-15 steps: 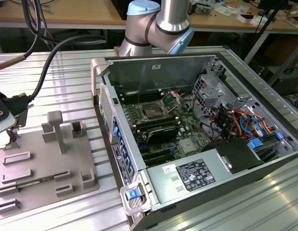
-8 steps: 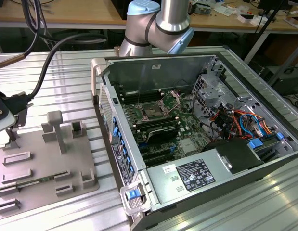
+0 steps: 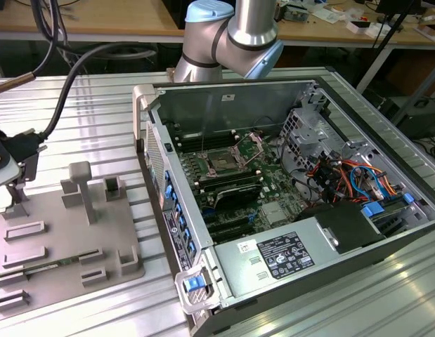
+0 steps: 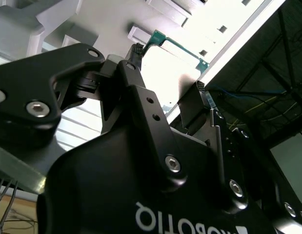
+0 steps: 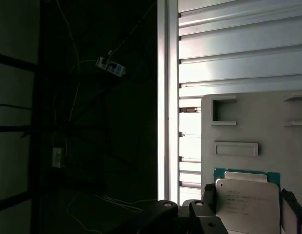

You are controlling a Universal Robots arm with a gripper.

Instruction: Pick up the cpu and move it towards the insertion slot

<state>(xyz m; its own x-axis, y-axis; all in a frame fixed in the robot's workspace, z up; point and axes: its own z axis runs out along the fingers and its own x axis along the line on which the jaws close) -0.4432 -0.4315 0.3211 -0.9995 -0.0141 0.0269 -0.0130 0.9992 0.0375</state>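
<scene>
Ribbed metal table (image 3: 98,105), grey tray (image 5: 248,122) beneath: claw (image 5: 249,197) clamped on cpu (image 5: 248,212), gripping two opposite edges.

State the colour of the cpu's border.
Green, around a silver-white top; the cpu shows best in the first wrist view.

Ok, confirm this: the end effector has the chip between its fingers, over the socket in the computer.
Not over the socket. The end effector has the chip between its fingers, but over the grey tray, as the first wrist view shows.
</scene>
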